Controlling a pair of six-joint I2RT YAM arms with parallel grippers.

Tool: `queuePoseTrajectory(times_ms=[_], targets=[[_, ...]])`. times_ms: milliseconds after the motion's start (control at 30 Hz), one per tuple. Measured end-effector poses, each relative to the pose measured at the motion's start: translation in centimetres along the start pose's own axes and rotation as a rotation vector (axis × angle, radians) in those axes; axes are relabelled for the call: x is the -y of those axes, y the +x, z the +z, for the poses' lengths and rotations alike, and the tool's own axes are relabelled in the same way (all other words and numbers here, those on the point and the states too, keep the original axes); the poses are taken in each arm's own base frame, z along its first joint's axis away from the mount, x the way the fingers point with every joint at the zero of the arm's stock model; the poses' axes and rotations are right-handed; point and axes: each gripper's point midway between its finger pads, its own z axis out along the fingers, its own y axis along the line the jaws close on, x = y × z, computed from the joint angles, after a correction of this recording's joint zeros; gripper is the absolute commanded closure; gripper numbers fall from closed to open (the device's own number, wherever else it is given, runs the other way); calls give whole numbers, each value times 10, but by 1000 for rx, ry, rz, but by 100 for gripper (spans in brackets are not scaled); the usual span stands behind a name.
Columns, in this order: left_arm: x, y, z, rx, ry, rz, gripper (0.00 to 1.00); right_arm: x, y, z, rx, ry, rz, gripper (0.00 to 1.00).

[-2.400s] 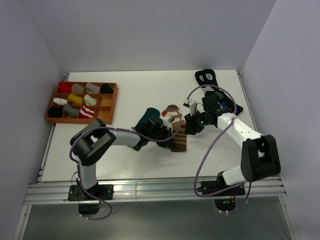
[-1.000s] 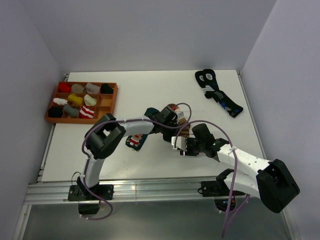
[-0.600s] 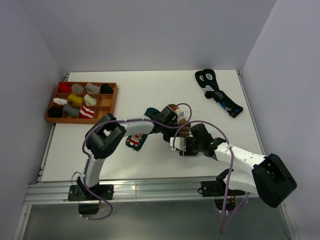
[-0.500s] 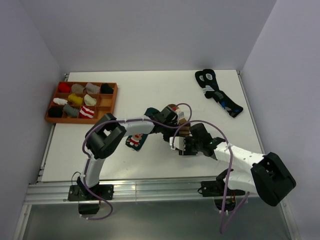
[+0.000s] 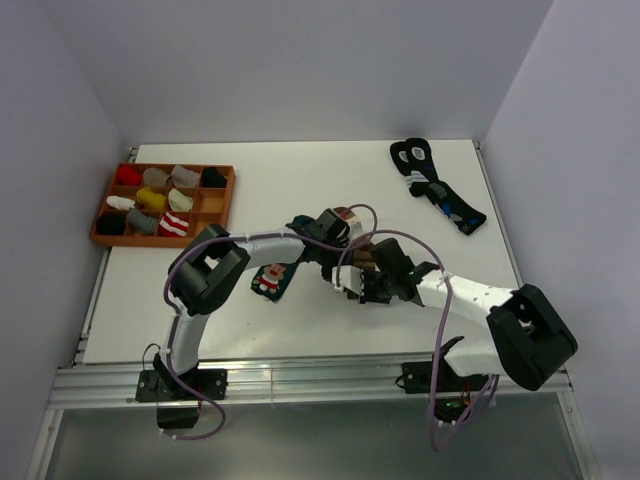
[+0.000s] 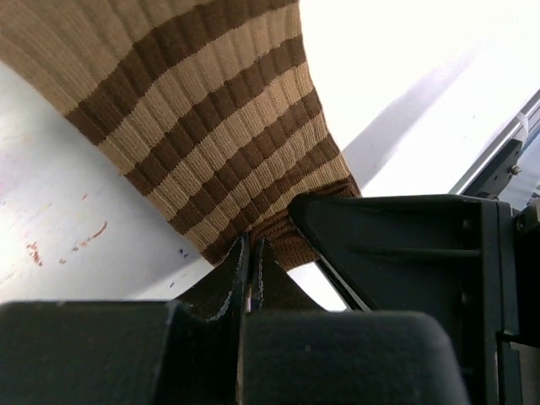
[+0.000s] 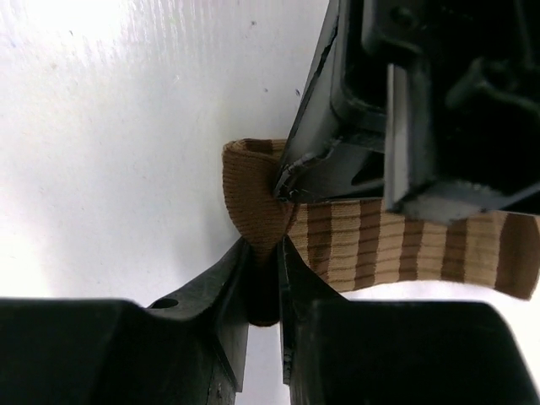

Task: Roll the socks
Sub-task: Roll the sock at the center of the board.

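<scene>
**Pinched at the cuff from two sides**

Clamped shut in the left gripper (image 6: 251,249): the brown cuff edge of the striped sock (image 6: 202,118), fanning out beyond the fingertips over the table (image 6: 405,67). Nipped tight between the right gripper (image 7: 263,253) fingers: a fold of that same cuff, just beside the left fingertips. Lying apart, left of both: the green sock (image 5: 272,278).

The brown striped sock (image 6: 211,110) shows a soft ribbed knit, matt cloth, its cream bands slightly fuzzy. Under it, the table (image 7: 126,126) looks smooth, white and faintly glossy, speckled with small scuffs. The right gripper (image 7: 263,249) looks like matt black plastic. The tray (image 5: 208,205) looks like reddish-brown wood.
</scene>
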Motion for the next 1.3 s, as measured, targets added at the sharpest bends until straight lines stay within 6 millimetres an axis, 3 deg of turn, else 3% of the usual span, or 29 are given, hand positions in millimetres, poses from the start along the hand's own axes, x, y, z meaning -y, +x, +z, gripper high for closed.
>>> queuePoseTrajectory(times_ms=[200,400,567,767,1067,1167,1300], targets=[[-13,0,-9,-12,-5,-92,100,1,-15,7,3,-96,66,82],[-38,8,-41,32,-34,-210,100,9,-47,17,62,-169,108,82],[-46,13,-57,78,-47,-256,100,8,-65,23,66,-217,134,83],[-59,21,-56,97,-67,-313,99,-3,-64,35,8,-289,204,85],[-65,16,-54,163,-65,-329,77,-13,-57,29,-18,-333,315,87],[-70,13,-57,213,-68,-346,76,-16,-48,23,-30,-355,382,87],[-69,2,-61,285,-55,-339,69,-17,-42,18,-26,-359,425,87]])
